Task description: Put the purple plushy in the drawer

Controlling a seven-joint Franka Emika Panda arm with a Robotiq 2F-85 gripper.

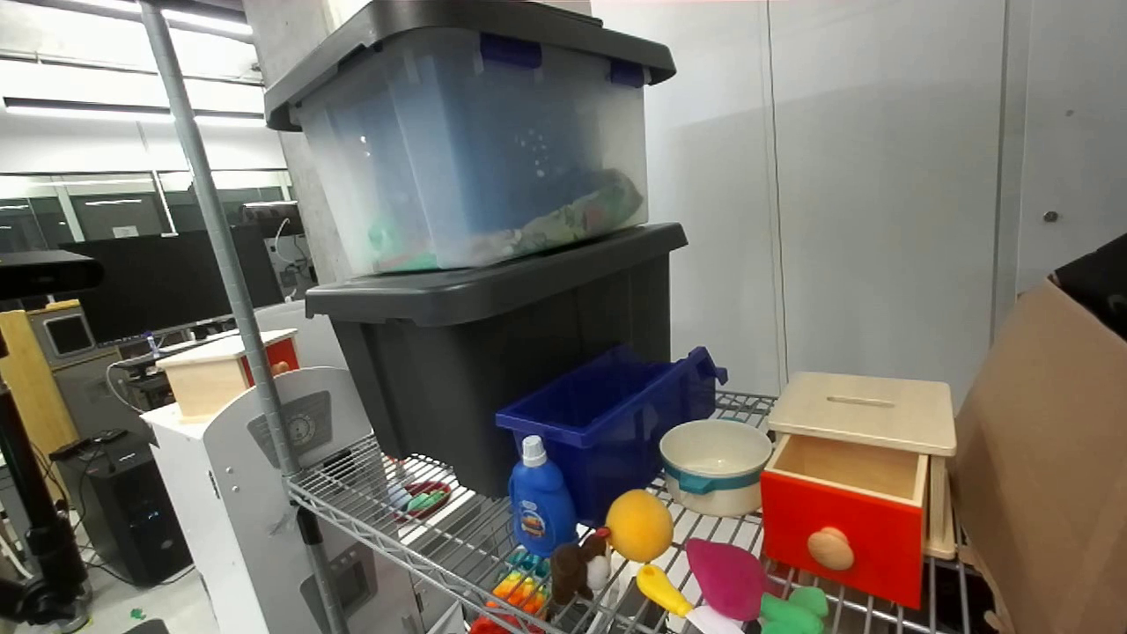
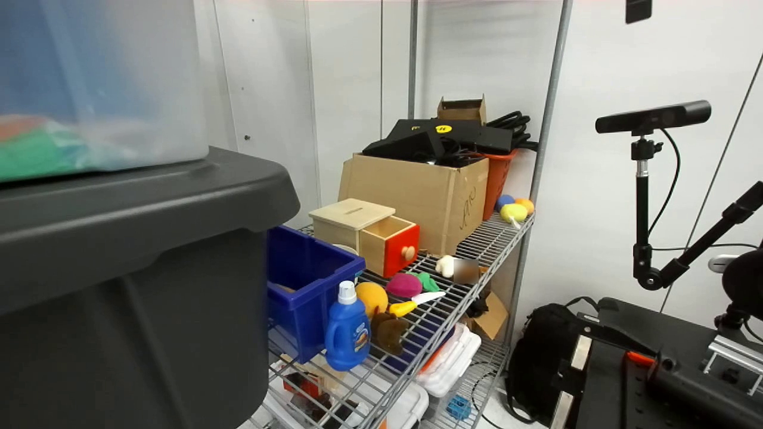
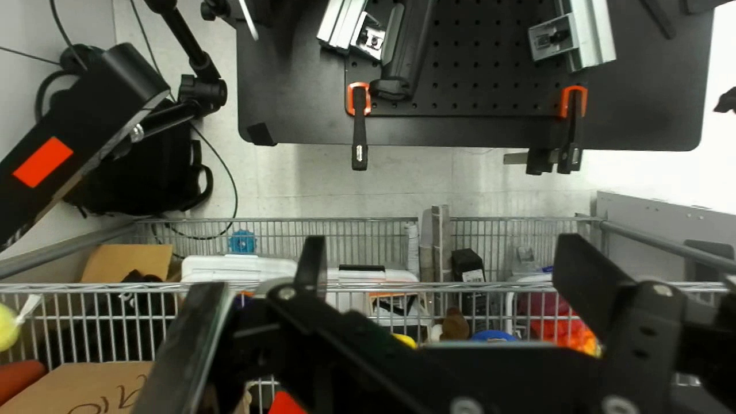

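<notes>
The purple plushy (image 1: pixel 726 578) is a small magenta toy lying on the wire shelf, in front of and beside the drawer (image 1: pixel 872 537). It also shows in an exterior view (image 2: pixel 404 285). The drawer has a red front and a light round wooden knob. It is pulled out of its light wooden box, and the inside that shows holds nothing. My gripper (image 3: pixel 443 250) is open, its two black fingers wide apart with nothing between them. In the wrist view it is seen against the shelf's front edge. It hides the plushy and most of the drawer there.
An orange ball (image 1: pixel 640 526), a yellow-handled knife (image 1: pixel 662 588), a green toy (image 1: pixel 797 612) and a brown toy (image 2: pixel 390 333) lie near the plushy. A blue bin (image 1: pixel 647 431), a blue bottle (image 1: pixel 541 502), a white pot (image 1: pixel 735 493) and a cardboard box (image 2: pixel 411 185) stand around.
</notes>
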